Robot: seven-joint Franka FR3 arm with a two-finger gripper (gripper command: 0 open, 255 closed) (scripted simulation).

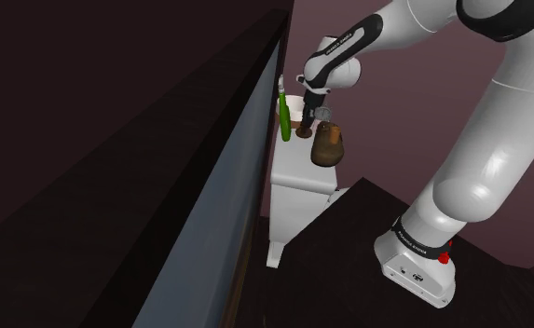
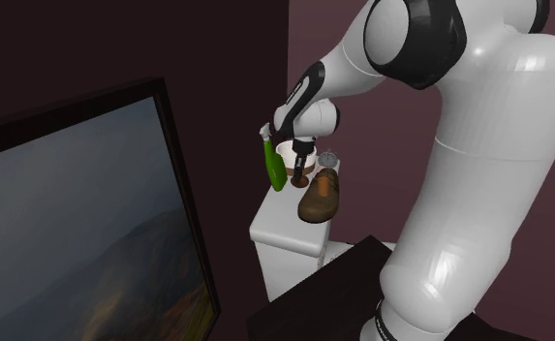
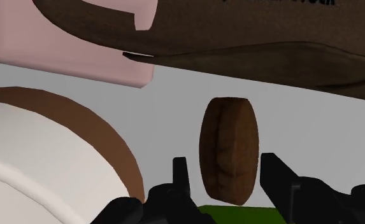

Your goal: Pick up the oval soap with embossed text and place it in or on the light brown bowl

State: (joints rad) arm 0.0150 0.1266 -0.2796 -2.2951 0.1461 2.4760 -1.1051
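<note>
The brown oval soap (image 3: 229, 143) lies on the white cabinet top (image 3: 168, 108), beside the bowl (image 3: 120, 159), which has a white rim, a brown lower outside and a white inside. My black gripper (image 3: 225, 175) points down over the soap, and its two fingers (image 3: 273, 178) are open around the soap's near end. The soap rests on the surface. In the shoulder view the gripper (image 1: 307, 121) reaches down at the soap (image 1: 304, 132) just in front of the bowl (image 1: 295, 104). The second exterior view gives the same: gripper (image 2: 301, 172), soap (image 2: 300, 182), bowl (image 2: 290, 150).
A green bottle (image 2: 276, 167) stands close beside the gripper. A brown shoe (image 2: 319, 197), a small alarm clock (image 2: 330, 156) and a pink block (image 3: 72, 51) crowd the narrow white cabinet (image 1: 293, 191). A large dark-framed picture (image 2: 72, 242) leans nearby.
</note>
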